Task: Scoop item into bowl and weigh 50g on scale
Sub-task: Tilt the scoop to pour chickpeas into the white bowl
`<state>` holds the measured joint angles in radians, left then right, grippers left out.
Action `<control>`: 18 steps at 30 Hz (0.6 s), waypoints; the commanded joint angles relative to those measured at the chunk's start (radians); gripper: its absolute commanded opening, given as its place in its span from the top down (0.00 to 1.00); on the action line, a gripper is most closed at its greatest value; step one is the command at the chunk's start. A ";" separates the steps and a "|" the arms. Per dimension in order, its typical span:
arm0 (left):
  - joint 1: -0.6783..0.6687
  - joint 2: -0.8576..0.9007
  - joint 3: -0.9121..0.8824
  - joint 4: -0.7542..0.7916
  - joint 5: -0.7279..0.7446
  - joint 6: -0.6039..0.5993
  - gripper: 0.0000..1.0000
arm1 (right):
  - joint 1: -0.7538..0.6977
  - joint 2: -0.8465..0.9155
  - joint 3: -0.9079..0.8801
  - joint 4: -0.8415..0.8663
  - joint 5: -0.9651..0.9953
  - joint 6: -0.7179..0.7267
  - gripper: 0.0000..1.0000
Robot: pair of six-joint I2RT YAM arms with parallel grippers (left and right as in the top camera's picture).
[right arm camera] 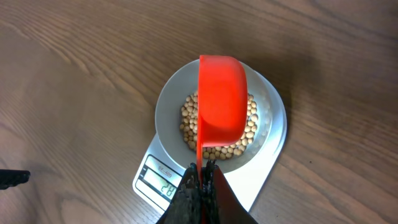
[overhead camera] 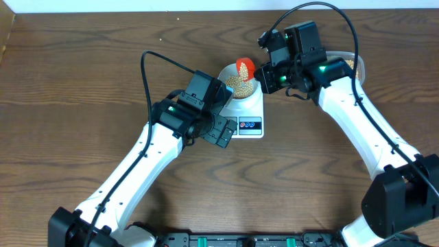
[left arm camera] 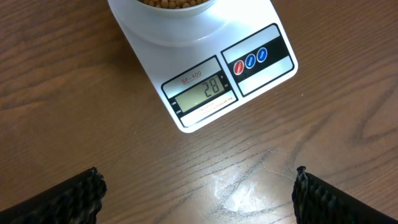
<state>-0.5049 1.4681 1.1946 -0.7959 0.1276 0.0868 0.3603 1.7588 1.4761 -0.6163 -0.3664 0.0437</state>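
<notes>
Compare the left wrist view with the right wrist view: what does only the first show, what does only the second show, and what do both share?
Only the left wrist view: the red and blue buttons on the scale, and the open left gripper. Only the right wrist view: the red scoop over the bowl, gripped by the right gripper, and the bowl's whole rim. Both: the scale, its display reading 28, and beans in the bowl.
</notes>
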 commanded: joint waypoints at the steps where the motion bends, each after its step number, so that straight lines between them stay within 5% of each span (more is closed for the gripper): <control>1: 0.005 -0.005 0.003 0.000 -0.009 0.017 0.02 | 0.002 -0.008 0.003 0.003 -0.006 -0.042 0.99; 18: 0.005 -0.005 0.003 0.000 -0.009 0.017 0.02 | 0.002 -0.008 0.003 -0.002 -0.006 -0.114 0.98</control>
<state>-0.5049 1.4681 1.1946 -0.7956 0.1276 0.0868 0.3603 1.7588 1.4761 -0.6167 -0.3664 -0.0349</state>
